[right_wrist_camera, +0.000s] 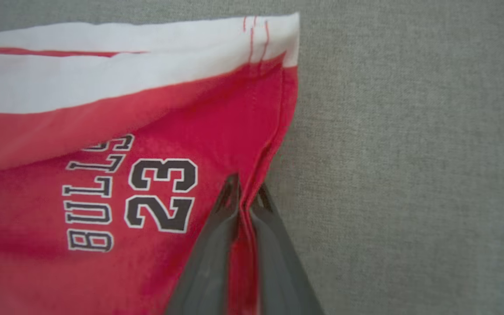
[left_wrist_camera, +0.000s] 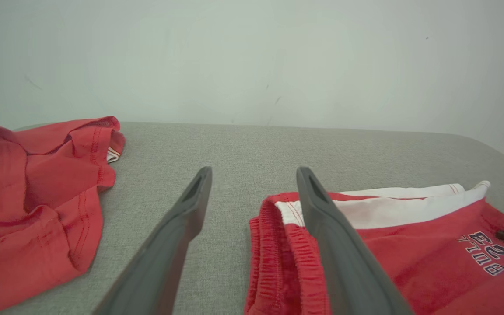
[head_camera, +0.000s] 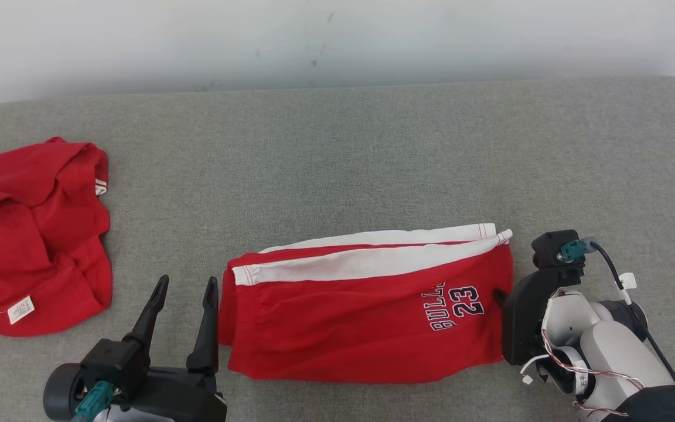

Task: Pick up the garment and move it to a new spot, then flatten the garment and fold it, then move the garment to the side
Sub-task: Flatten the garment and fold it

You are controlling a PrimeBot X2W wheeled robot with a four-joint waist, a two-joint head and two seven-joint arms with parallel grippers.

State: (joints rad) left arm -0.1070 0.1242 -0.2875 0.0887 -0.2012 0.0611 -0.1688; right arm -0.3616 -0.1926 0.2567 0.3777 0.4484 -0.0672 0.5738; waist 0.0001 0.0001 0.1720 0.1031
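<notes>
The right pincer (right_wrist_camera: 245, 197) clenches the hem of the red shorts (head_camera: 361, 328) near the "23"; the left pincer (head_camera: 188, 285) gapes just beside their waistband, a crumpled red garment (head_camera: 27, 234) well to its left.

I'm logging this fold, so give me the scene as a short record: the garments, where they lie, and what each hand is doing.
surface: grey fabric-covered top
shorts: red with white stripe, BULLS 23 print, flat at centre
other garment: red, crumpled, far left
left hand: open, by the waistband end
right hand: shut on the shorts' hem edge
</notes>
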